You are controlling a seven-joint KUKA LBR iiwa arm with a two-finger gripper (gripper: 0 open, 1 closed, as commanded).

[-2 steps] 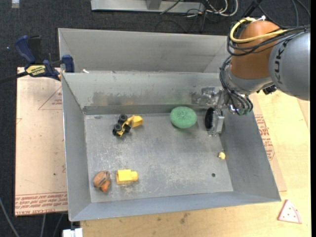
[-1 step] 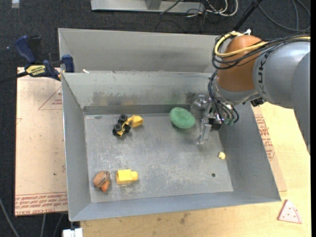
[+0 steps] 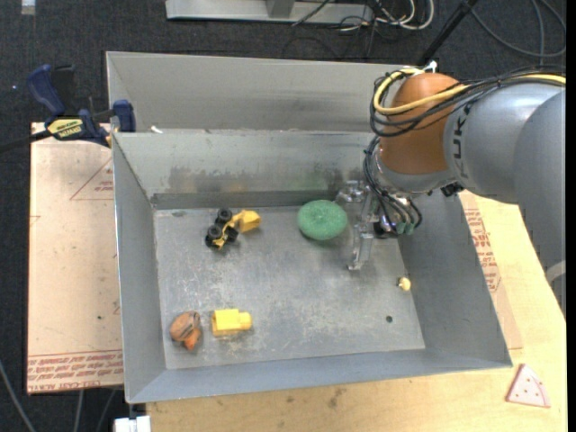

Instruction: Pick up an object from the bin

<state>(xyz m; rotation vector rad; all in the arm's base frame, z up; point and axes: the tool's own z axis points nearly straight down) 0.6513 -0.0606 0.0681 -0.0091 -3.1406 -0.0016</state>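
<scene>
My gripper [image 3: 357,259] hangs low over the bin floor at the right of the middle, just right of a round green disc-like thing [image 3: 321,220] and apart from it. A tiny yellow piece [image 3: 404,283] lies on the floor a little to the gripper's lower right. Nothing shows in the gripper's grasp.
A yellow toy vehicle with black wheels [image 3: 230,226] lies left of the green thing. Near the front left corner sit a yellow block [image 3: 230,321] and a brown and orange lump [image 3: 186,329]. The arm with its orange cover reaches in over the right wall.
</scene>
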